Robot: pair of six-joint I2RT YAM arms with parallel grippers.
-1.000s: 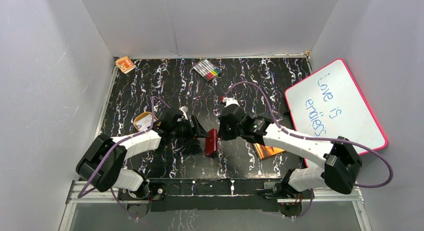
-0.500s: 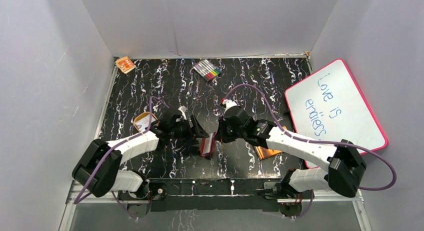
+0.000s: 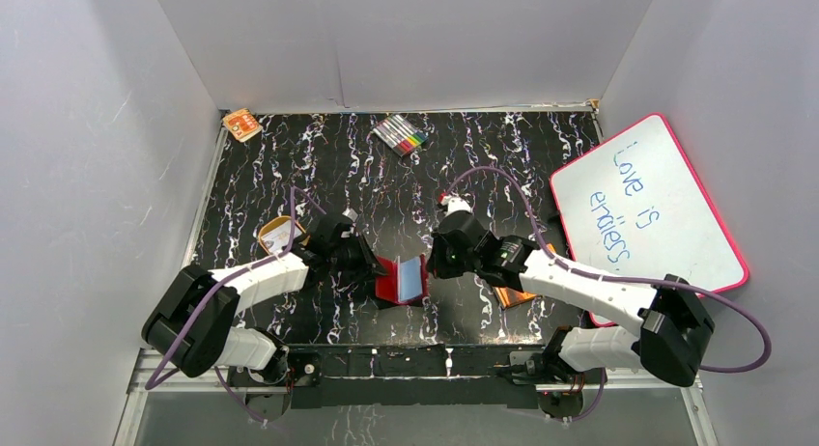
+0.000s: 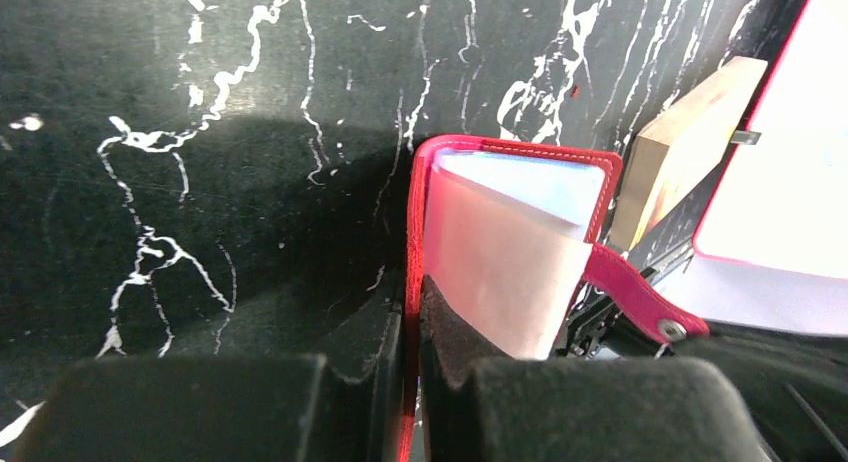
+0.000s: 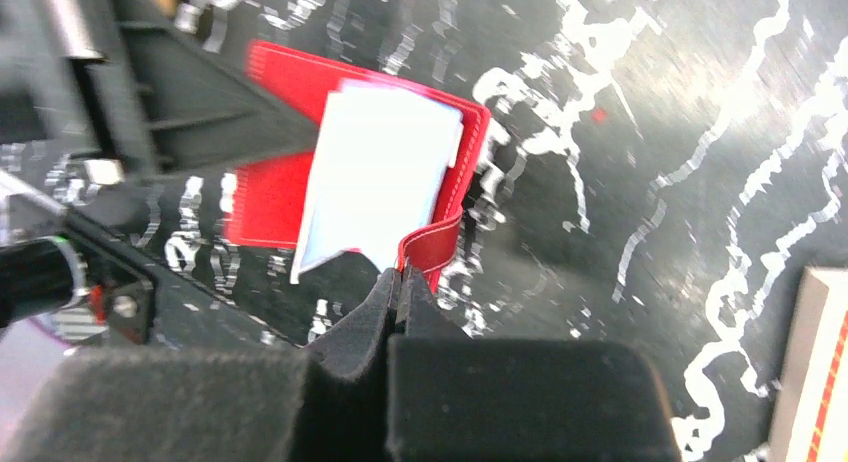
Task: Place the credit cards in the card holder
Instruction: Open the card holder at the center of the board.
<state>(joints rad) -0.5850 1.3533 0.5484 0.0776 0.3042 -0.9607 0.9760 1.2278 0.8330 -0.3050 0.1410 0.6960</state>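
Card holder (image 3: 389, 284) lies open near-centre on tabletop (image 3: 319, 156), btwn both hands. Left hand (image 4: 410, 327) pinches its left cover, right hand (image 5: 397, 282) pinches its right edge. Pull covers apart evenly, w/o yanking, so sleeves (image 3: 412, 278) face up.

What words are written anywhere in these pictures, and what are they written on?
"Love is": blue handwriting on the whiteboard.
The second line on the whiteboard looks like "endless", but I am not sure.
Orange box at the back corner: the print is too small to read.
Orange-brown book: the print is too blurred to read.
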